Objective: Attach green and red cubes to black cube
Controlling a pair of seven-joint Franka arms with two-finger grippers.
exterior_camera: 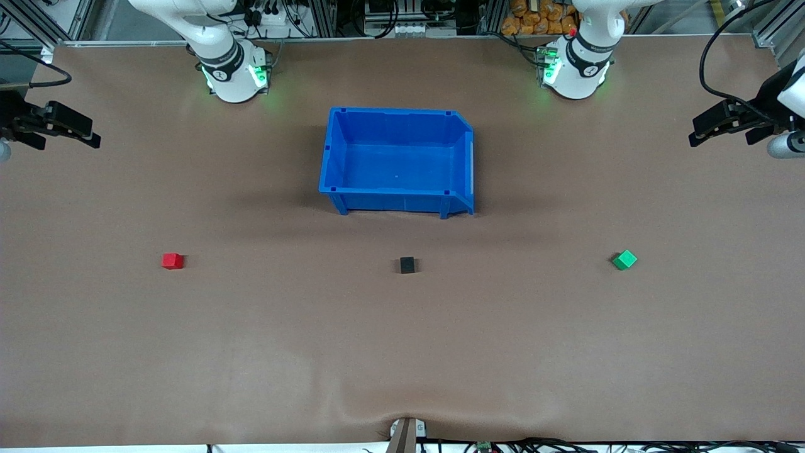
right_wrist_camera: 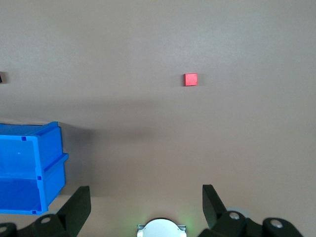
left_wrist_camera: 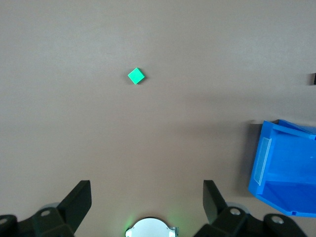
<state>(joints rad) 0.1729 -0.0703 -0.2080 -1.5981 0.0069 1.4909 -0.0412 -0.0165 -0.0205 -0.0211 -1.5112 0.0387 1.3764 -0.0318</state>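
We see the small matte black cube (exterior_camera: 407, 265) resting on the brown tabletop (exterior_camera: 402, 352), nearer to the front camera than the open blue plastic bin (exterior_camera: 335, 165), which sits at the middle of the tabletop between the two arm bases. The small bright red cube (exterior_camera: 172, 260) lies well apart from the black cube, toward the right arm's end of the tabletop, and the small bright green cube (exterior_camera: 624, 260) lies equally well apart toward the left arm's end; the three cubes form a rough row at about the same depth, none touching another. The green cube sits turned at an angle to the row, while the red one sits square to it. We find the right gripper (exterior_camera: 78, 132) hanging in the air over the edge of the tabletop at the right arm's end, its black fingers (right_wrist_camera: 76, 210) spread wide apart and holding nothing; in its wrist view the red cube (right_wrist_camera: 191, 79) lies on bare tabletop with a corner of the bin (right_wrist_camera: 34, 168) alongside. The left gripper (exterior_camera: 710, 129) hangs likewise over the left arm's end, its fingers (left_wrist_camera: 79, 200) also wide apart and empty, with the green cube (left_wrist_camera: 136, 76) and the bin (left_wrist_camera: 284, 168) in its wrist view.
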